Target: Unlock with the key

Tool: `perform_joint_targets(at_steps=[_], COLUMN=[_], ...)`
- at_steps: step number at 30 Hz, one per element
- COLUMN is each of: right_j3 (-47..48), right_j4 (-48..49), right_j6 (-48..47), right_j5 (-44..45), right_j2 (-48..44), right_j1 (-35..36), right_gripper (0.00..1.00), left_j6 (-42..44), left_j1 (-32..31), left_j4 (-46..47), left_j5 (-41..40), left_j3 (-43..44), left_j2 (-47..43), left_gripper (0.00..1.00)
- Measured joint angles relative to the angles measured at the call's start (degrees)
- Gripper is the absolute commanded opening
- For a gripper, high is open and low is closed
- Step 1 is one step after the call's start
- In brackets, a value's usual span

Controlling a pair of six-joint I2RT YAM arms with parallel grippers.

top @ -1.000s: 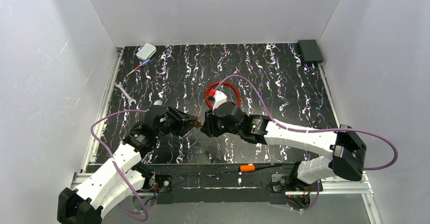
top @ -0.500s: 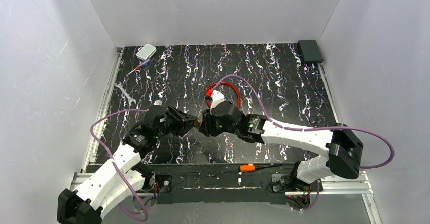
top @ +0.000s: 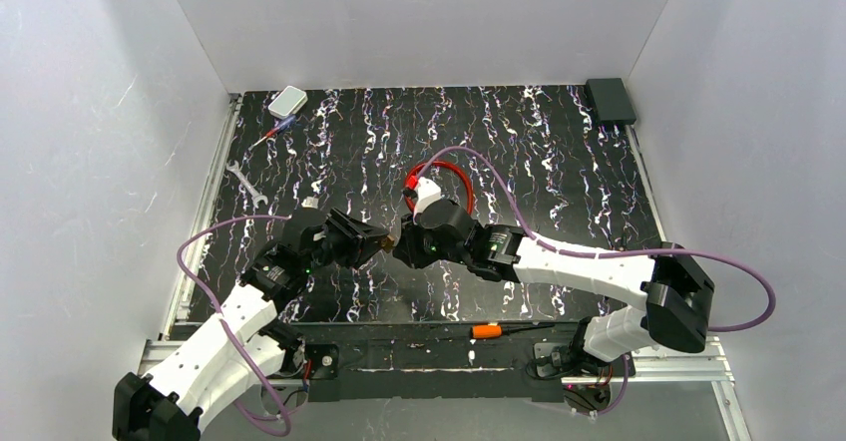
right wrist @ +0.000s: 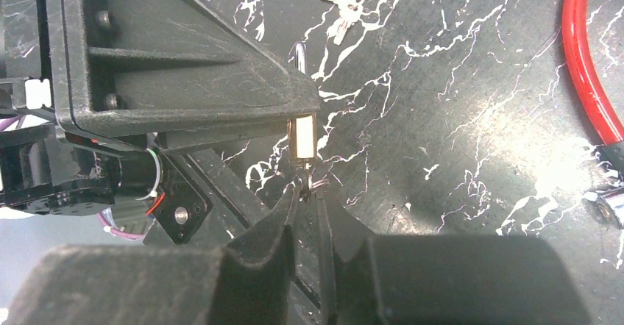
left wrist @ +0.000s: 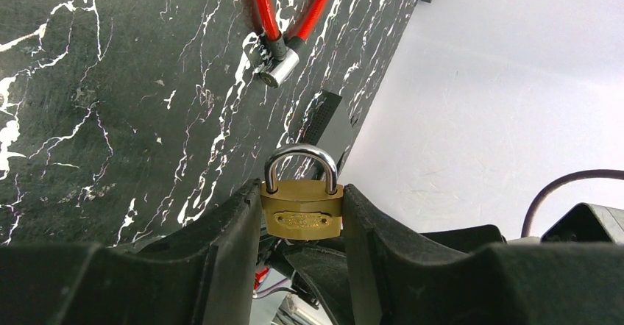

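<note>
My left gripper [left wrist: 302, 206] is shut on a small brass padlock [left wrist: 302, 218] and holds it above the table with its steel shackle pointing away from the wrist. In the top view the padlock [top: 386, 242] sits between the two gripper tips. My right gripper [right wrist: 308, 193] is shut on the tiny silvery key [right wrist: 310, 184]. The key's tip meets the bottom of the padlock [right wrist: 302, 137], seen edge-on there. I cannot tell how far the key is in. In the top view the right gripper [top: 403, 245] faces the left gripper [top: 373, 240].
A red cable lock [top: 440, 184] lies just behind the grippers. Spare keys [right wrist: 342, 7] lie on the table. A silver wrench [top: 245, 184], a white box [top: 287, 101] and a small screwdriver [top: 271, 134] are at the far left. An orange-handled tool [top: 486, 330] lies at the near edge and a black box [top: 610, 100] at the far right.
The right arm has edged left toward the padlock, closing the small gap between the gripper tips. The left arm has held still.
</note>
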Motion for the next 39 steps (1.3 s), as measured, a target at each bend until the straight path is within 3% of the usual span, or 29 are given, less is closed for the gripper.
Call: perform_joint_targets(at_steps=[10, 32, 39], right_j3=[0.33, 5.11, 5.11], right_j4=[0.30, -0.88, 0.22], right_j6=[-0.99, -2.98, -1.43], right_j5=[-0.01, -6.15, -12.16], right_j2=[0.34, 4.29, 4.78], right_j1=[0.00, -2.96, -6.45], right_gripper=[0.02, 0.01, 0.24], left_j6=[0.17, 1.46, 1.19], left_j1=[0.11, 1.18, 1.18], left_j4=[0.23, 2.10, 3.79], left_j5=[-0.24, -2.46, -3.53], left_j3=[-0.02, -0.22, -1.01], left_j2=[-0.15, -0.18, -1.03], left_gripper=[0.00, 0.00, 0.00])
